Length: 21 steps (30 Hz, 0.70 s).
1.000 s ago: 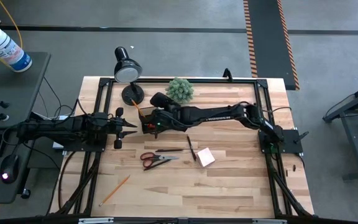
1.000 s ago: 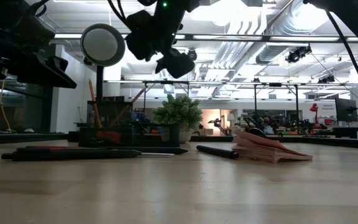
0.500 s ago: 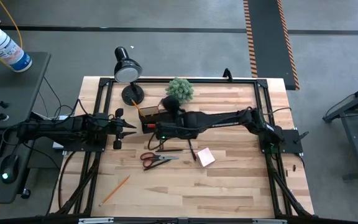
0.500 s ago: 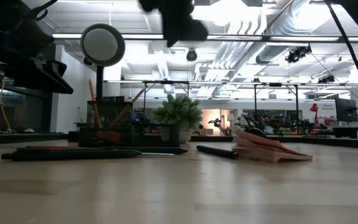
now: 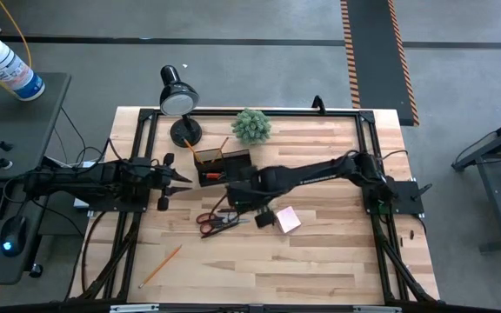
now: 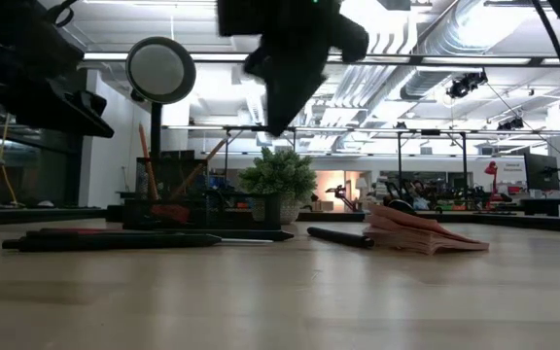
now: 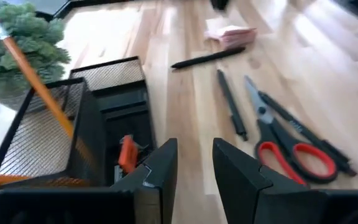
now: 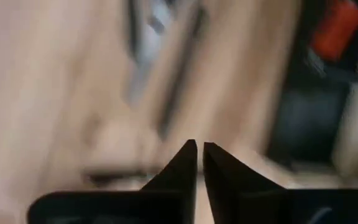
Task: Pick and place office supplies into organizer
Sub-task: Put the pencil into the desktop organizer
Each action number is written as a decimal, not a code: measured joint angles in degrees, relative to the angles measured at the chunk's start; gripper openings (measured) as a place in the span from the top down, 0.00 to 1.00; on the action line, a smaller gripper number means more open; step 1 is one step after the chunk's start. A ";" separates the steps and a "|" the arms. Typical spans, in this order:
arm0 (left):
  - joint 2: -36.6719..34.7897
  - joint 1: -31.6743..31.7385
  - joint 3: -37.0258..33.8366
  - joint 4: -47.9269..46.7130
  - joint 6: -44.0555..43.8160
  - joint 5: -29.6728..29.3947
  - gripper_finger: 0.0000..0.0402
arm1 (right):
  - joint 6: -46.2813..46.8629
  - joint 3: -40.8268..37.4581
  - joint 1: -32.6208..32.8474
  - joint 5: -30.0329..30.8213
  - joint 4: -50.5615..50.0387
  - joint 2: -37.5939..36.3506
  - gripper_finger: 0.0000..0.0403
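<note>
Above the scissors [image 5: 220,221], right claw [image 8: 197,149] pressed together, overhead hides this

A dark blurred arm [image 6: 295,53] hung at upper centre above the wooden table [image 6: 290,292], where a black pen [image 6: 340,236] lay beside a pink notepad [image 6: 421,233].

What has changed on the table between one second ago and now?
The right gripper moved from over the organizer toward the near side of the table, and now hangs over the scissors and pen; its fingers closed, holding nothing. The left gripper, the notepad and the loose pencil stayed where they were.
</note>
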 joint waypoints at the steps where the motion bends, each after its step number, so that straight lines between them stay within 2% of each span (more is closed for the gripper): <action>1: 0.00 0.01 0.00 0.78 -0.09 0.55 0.78 | -0.78 -2.00 0.15 -1.62 3.91 0.01 0.97; 8: -0.02 -0.02 0.00 10.85 3.95 7.46 0.78 | -5.11 -10.73 0.42 -5.95 31.52 0.02 0.98; 13: 0.02 -1.32 -1.99 21.56 5.76 16.04 0.78 | -8.21 -15.63 0.49 -14.91 52.71 0.02 0.99; 17: -0.04 -4.43 -2.38 28.64 5.92 20.82 0.78 | -8.40 -18.11 -0.38 -21.45 61.83 0.00 0.99; 21: -0.04 -8.86 -2.40 32.51 5.70 20.89 0.78 | -6.12 -20.29 -1.36 -28.36 70.33 0.44 0.98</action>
